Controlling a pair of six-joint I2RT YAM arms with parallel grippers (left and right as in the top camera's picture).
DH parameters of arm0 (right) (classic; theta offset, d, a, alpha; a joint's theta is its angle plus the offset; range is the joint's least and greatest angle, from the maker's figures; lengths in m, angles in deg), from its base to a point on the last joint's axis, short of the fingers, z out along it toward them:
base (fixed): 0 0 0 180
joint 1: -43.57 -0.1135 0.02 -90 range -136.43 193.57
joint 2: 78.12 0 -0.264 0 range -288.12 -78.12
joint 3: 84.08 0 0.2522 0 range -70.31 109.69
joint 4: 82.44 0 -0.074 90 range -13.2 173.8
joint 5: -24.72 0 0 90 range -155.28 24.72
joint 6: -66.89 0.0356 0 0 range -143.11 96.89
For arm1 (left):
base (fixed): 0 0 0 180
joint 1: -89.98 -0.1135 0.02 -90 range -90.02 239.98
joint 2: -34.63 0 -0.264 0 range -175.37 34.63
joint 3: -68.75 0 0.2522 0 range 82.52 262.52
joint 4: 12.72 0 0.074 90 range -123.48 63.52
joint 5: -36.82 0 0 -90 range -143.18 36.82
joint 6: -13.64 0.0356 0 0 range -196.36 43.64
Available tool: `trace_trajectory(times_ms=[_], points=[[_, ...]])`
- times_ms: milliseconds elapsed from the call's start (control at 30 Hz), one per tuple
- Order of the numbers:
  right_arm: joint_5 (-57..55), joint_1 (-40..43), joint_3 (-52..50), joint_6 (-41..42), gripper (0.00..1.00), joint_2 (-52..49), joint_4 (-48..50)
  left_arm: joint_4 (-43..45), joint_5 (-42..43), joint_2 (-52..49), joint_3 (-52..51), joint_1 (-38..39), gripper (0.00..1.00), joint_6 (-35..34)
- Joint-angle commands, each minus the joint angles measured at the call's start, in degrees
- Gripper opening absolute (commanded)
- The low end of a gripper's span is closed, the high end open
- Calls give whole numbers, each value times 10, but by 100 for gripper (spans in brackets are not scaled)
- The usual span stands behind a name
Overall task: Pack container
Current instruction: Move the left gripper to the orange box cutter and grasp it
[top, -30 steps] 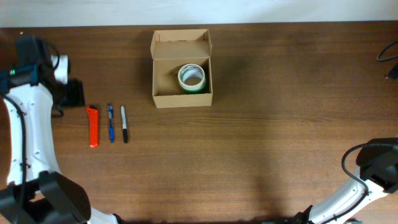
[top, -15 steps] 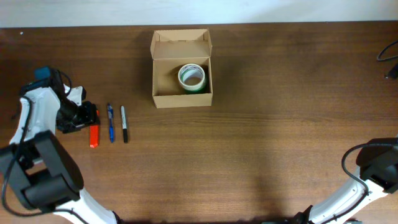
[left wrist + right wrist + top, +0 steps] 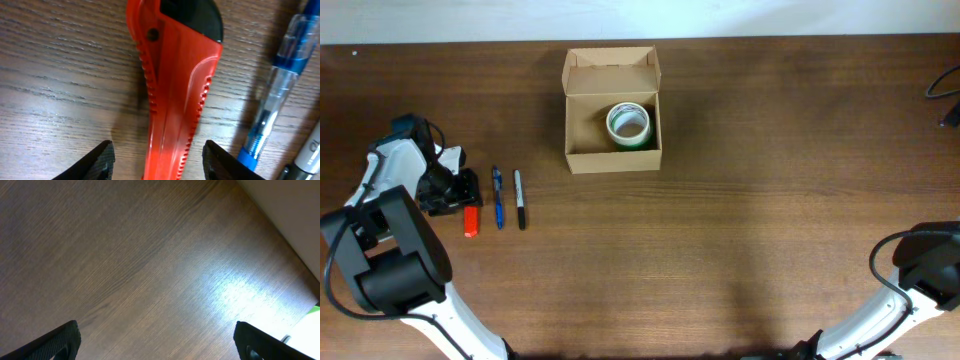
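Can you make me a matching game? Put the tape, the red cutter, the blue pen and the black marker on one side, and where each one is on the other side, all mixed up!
Things
1. tape roll
2. red cutter
3. blue pen
4. black marker

Places
A. between the cutter and the marker
B. inside the cardboard box
C. end of the row, nearest the box
D. between the fingers of the left hand

Pairs: 1-B, 2-D, 3-A, 4-C
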Motion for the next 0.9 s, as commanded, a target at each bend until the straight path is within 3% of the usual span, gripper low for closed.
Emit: trace_trajectory(times_ms=[0, 133, 600, 867], points=[[-7, -1, 0, 0, 99, 6, 1, 4, -14, -16, -4, 2, 55, 23], [-7, -1, 0, 0, 99, 6, 1, 5, -33, -31, -4, 3, 49, 32], [-7, -1, 0, 0, 99, 6, 1, 32, -59, -49, -4, 5, 48, 51], [-7, -1, 0, 0, 99, 6, 1, 49, -43, -49, -4, 5, 48, 114]])
